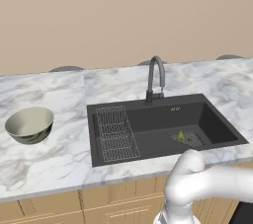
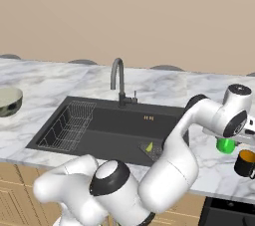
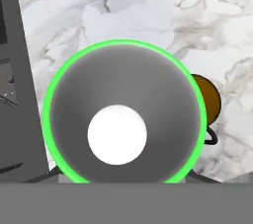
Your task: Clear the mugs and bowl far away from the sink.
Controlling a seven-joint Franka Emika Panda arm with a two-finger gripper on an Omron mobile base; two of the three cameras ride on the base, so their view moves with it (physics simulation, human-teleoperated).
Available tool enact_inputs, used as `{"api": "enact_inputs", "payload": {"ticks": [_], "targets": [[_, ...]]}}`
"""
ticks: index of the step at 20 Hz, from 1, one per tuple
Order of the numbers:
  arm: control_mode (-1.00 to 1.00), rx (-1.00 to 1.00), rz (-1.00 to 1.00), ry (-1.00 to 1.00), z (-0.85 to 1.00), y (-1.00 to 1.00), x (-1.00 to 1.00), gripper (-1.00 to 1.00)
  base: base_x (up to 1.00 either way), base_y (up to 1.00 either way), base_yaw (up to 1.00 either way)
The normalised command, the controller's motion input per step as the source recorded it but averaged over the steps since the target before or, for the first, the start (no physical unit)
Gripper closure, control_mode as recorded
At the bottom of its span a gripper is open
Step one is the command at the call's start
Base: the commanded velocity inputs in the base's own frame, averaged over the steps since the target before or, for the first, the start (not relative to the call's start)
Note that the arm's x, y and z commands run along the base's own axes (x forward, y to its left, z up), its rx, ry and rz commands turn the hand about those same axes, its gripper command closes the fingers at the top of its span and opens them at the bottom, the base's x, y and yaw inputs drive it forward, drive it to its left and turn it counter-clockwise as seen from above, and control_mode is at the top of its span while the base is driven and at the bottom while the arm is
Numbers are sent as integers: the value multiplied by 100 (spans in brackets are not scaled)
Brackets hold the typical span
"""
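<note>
While the gripper [image 2: 238, 138] hangs right over the green mug [image 3: 122, 119], jaw state can't be told; orange mug [image 2: 245, 163] just beside.

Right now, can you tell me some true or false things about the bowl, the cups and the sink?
1. The bowl sits inside the sink. False: it stands on the counter, left of the sink.
2. The bowl is empty. True.
3. The green mug is upside down. False: it stands upright, open side up.
4. An orange mug stands next to the green mug. True.
5. The wire rack hangs on the faucet. False: it lies in the sink.
</note>
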Motion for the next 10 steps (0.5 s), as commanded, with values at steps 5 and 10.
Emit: {"api": "enact_inputs", "payload": {"ticks": [5, 10], "targets": [[-100, -14, 2, -22, 52, 63, -58, 100, 0, 0, 0], [-100, -22, 0, -16, 61, 70, -57, 100, 0, 0, 0]]}}
